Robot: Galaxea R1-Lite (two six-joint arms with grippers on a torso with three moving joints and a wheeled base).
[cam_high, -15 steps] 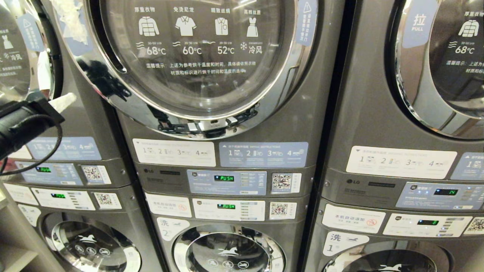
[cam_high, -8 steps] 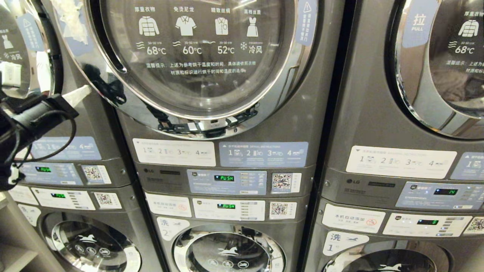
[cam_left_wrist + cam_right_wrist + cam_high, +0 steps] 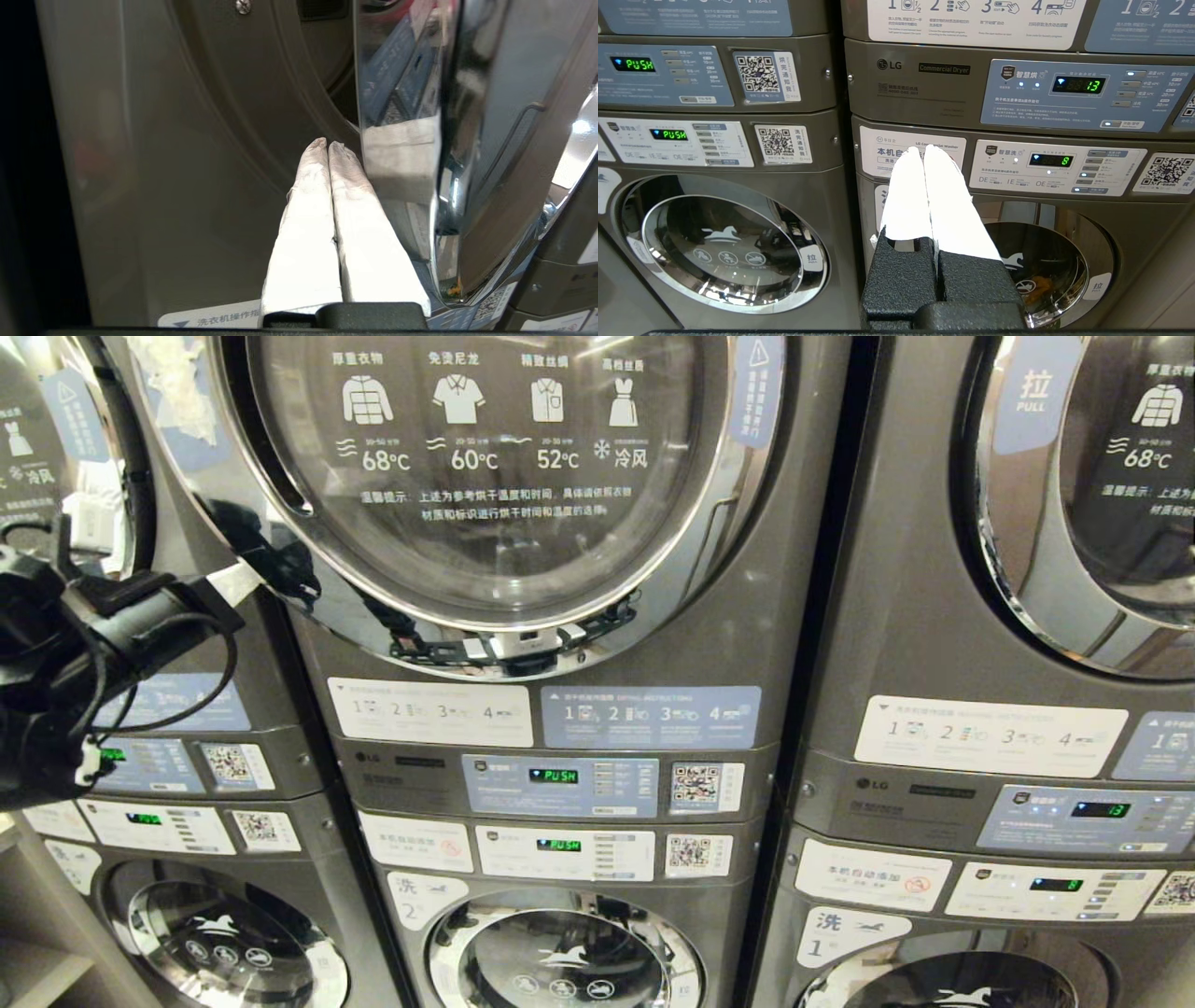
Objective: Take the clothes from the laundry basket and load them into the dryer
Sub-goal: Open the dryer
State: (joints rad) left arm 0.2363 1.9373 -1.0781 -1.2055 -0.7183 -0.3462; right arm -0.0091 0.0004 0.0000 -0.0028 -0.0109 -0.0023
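I've brought the left gripper (image 3: 233, 581) up, fingers pressed together and empty, to the chrome rim of the dryer door (image 3: 485, 495), which is already ajar. The right gripper (image 3: 927, 161) hangs closed. No basket in view.

Black arm (image 3: 103, 635), white-wrapped fingers (image 3: 322, 224)

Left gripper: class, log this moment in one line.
left gripper: shut, at dryer door rim | right gripper: shut, parked | basket: unseen
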